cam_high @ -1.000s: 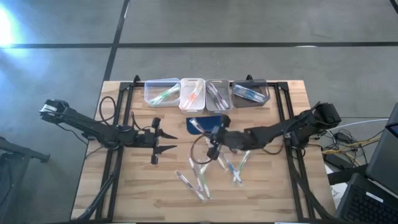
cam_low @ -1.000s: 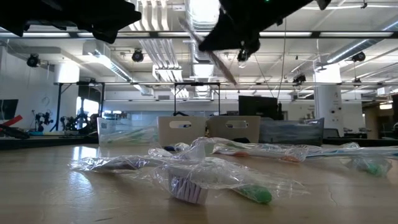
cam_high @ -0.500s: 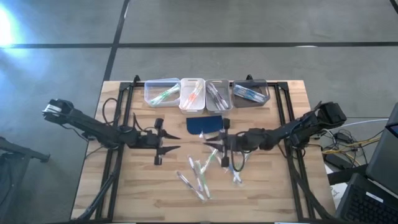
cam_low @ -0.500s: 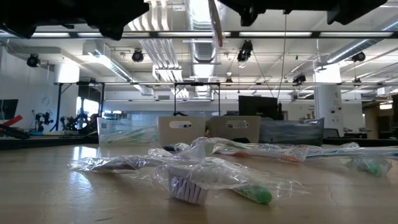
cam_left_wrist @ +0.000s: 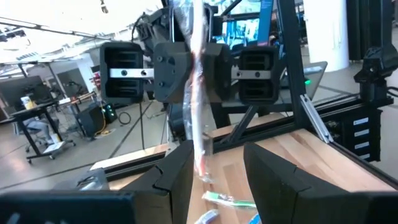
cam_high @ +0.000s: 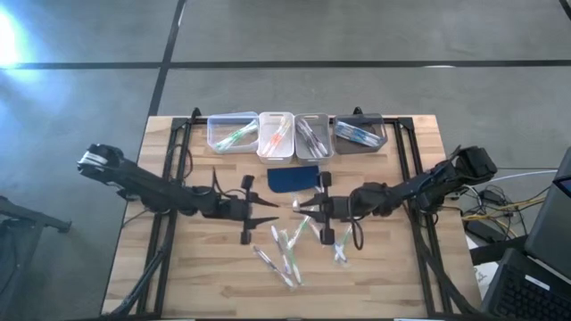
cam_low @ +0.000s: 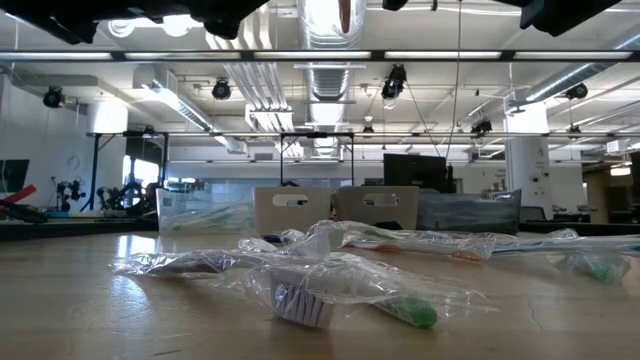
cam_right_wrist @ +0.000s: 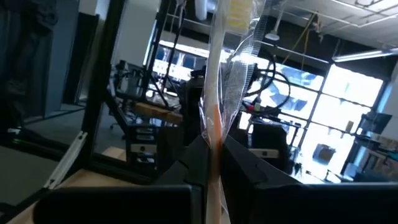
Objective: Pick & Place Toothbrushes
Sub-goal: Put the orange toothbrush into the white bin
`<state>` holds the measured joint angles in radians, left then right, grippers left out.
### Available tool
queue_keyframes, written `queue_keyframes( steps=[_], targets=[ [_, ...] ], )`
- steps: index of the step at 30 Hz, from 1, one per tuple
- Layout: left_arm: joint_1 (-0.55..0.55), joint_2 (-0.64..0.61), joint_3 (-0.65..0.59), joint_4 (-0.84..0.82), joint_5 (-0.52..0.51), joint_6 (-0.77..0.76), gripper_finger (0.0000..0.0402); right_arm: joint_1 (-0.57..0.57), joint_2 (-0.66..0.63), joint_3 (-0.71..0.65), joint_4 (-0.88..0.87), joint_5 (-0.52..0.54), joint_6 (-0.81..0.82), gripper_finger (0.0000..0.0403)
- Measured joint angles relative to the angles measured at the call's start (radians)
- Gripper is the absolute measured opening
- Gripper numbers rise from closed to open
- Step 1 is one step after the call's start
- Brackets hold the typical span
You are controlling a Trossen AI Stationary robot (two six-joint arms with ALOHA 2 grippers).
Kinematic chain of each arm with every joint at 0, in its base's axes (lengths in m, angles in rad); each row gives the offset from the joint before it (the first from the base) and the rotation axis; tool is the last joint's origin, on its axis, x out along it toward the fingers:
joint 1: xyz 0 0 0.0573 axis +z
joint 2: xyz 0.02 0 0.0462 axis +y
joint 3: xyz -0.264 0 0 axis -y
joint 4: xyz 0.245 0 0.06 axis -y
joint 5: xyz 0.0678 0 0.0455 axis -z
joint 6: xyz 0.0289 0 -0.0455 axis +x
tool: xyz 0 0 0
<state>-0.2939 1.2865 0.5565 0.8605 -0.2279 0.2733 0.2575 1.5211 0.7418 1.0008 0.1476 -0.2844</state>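
Note:
My right gripper (cam_high: pixel 302 206) hovers over the table's middle, shut on one toothbrush (cam_left_wrist: pixel 195 87) in a clear wrapper with orange-red accents. That toothbrush also shows in the right wrist view (cam_right_wrist: pixel 217 93). My left gripper (cam_high: pixel 275 212) faces it from the table's left and is open. Its fingers (cam_left_wrist: pixel 177 180) stop short of the toothbrush without touching it. Several wrapped toothbrushes (cam_high: pixel 290 250) lie flat on the table nearer the front. My right gripper pinches the wrapped toothbrush between its two fingers at about mid-length (cam_right_wrist: pixel 215 144). The fingers are roughly level, come from the table's right side and lie across the toothbrush. It stands upright in the hold, lifted clear of the table.
Four small bins (cam_high: pixel 277 134) holding toothbrushes line the table's far edge. A dark blue pad (cam_high: pixel 293 178) lies just beyond the grippers. More wrapped toothbrushes (cam_high: pixel 342 245) lie at the front middle, and black frame rails (cam_high: pixel 169 178) run along both sides.
My left gripper has moved toward the table's right, up to the right gripper, and stays open. My right gripper has tipped up from pointing downward to about level. The toothbrush it holds has swung from slanted to upright and risen.

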Motion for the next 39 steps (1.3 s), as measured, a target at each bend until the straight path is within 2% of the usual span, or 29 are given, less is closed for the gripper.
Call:
queue_keyframes(
  steps=[8,16,33,39],
  targets=[
    [0.0,0.14,0.124,-0.012,-0.001,0.074,0.0147,0.023,0.0,0.0,0.002,0.0,-0.008,0.0022],
    [0.0,0.208,0.196,-0.011,-0.005,0.112,0.0147,0.027,0.0,0.0,0.001,-0.001,-0.011,0.0022],
    [0.004,0.216,0.224,-0.004,-0.005,0.114,0.0147,0.028,0.0,0.001,0.005,-0.053,-0.004,0.0022],
    [0.011,0.216,0.238,0.003,-0.001,0.117,0.0147,0.029,0.0,0.0,0.013,-0.106,-0.003,0.0022]
  ],
)
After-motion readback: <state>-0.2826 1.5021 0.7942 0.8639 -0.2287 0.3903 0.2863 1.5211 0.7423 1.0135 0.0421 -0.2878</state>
